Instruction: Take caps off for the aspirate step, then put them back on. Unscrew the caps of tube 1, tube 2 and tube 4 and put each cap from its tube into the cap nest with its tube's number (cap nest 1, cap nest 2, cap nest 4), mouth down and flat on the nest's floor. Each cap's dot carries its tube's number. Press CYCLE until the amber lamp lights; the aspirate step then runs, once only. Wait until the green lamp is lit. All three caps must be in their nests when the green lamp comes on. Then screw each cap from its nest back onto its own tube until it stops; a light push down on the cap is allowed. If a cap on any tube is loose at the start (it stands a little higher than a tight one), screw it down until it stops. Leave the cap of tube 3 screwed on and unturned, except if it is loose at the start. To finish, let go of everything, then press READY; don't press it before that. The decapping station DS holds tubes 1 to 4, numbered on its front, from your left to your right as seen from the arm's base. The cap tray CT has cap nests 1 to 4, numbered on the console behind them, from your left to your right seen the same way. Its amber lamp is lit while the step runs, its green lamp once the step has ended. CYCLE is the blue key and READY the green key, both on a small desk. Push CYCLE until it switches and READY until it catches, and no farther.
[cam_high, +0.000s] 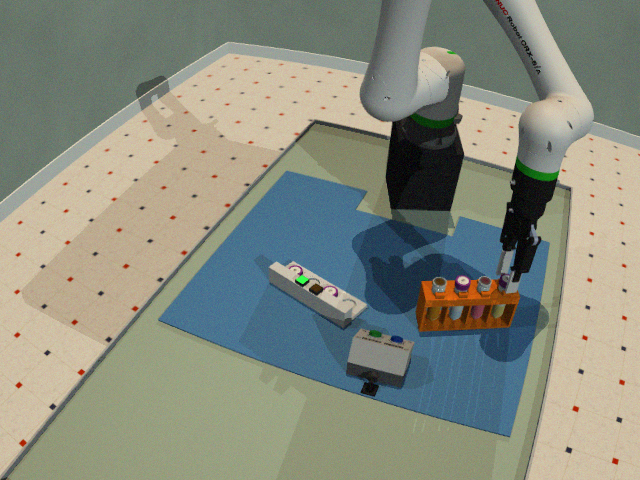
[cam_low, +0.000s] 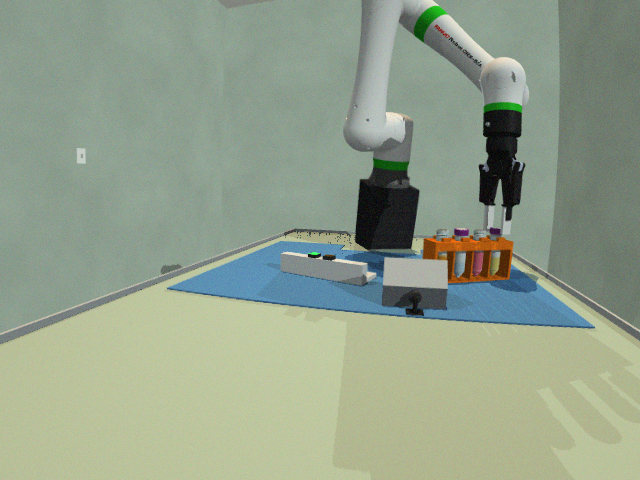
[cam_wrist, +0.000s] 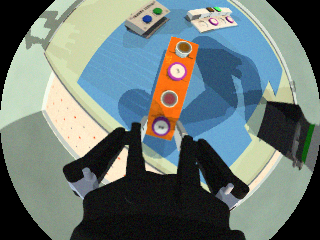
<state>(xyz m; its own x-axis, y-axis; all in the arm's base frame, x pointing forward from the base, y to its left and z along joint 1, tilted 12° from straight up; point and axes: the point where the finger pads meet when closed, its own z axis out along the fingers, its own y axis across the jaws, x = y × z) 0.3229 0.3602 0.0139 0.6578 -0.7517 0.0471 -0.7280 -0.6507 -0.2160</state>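
The orange decapping station (cam_high: 467, 304) holds four tubes. My gripper (cam_high: 507, 281) hangs straight down over the tube at its right end in the top view, which is tube 1. That tube carries a purple cap (cam_wrist: 162, 126), and my fingers stand slightly parted on either side of it, not clamped. Tube 3 also wears a purple cap (cam_high: 461, 282). Tube 2 (cam_high: 483, 282) and tube 4 (cam_high: 439, 282) stand uncapped. The white cap tray (cam_high: 316, 293) holds purple caps in two nests (cam_high: 295, 269) (cam_high: 331, 290). Its green lamp (cam_high: 301, 279) is lit.
The small grey desk (cam_high: 379, 356) with the green key (cam_high: 375, 333) and the blue key (cam_high: 397, 338) stands in front of the tray and the station. The arm's black base (cam_high: 423, 170) stands behind them. A raised rim borders the table close to the station.
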